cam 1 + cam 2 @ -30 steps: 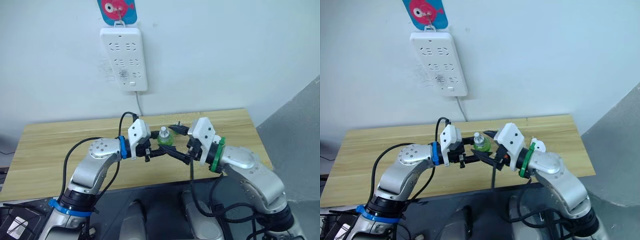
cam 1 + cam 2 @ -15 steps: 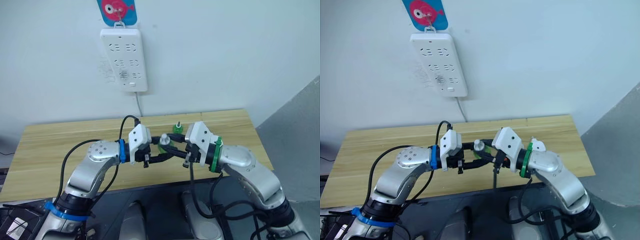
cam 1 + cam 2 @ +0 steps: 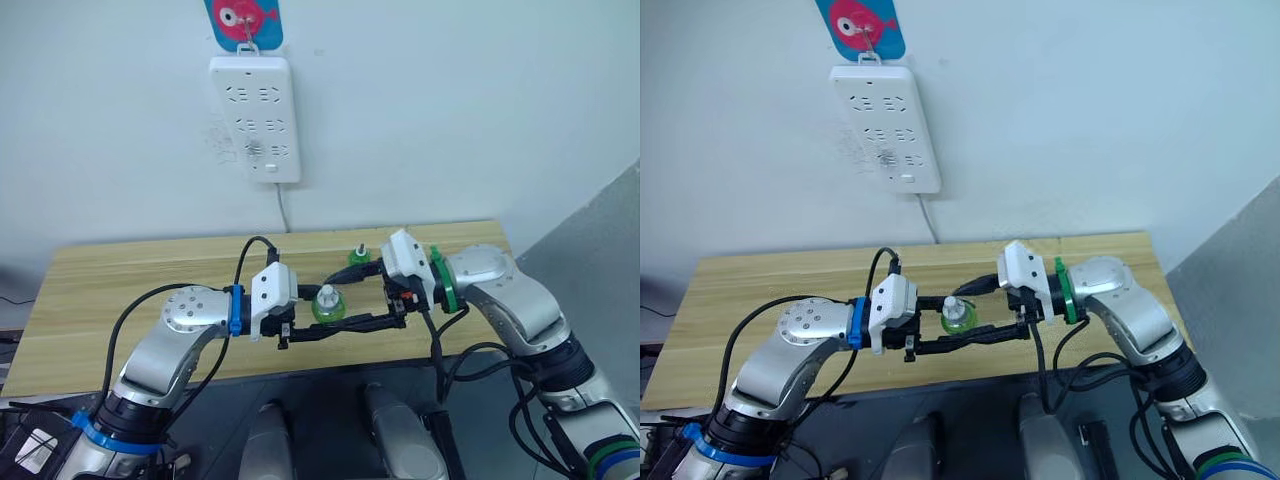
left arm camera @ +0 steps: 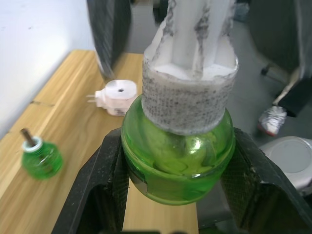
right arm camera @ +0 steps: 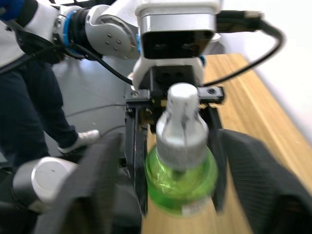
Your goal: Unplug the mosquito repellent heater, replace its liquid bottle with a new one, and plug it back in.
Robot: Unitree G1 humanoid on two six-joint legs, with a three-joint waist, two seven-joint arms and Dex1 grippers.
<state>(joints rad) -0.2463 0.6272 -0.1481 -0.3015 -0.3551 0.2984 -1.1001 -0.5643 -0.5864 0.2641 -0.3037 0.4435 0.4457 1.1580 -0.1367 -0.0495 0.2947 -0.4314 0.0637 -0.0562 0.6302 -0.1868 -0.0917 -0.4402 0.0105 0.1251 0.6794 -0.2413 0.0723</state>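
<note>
Our left gripper (image 3: 322,322) stayed clamped on the new bottle (image 3: 327,304) above the table's (image 3: 120,290) front edge; our right gripper (image 3: 992,308) was open around the bottle, cap still on, so unscrewing remained

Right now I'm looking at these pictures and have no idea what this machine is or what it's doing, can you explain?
It is a humanoid robot with two arms. Two pictures look down from its head; two look along its wrists. The left gripper is shut on a small green capped bottle. The right gripper is open, its fingers either side of that bottle. On the wooden table lie a capless green bottle with a bare wick and a white plug-in heater. A power strip hangs on the wall.
</note>
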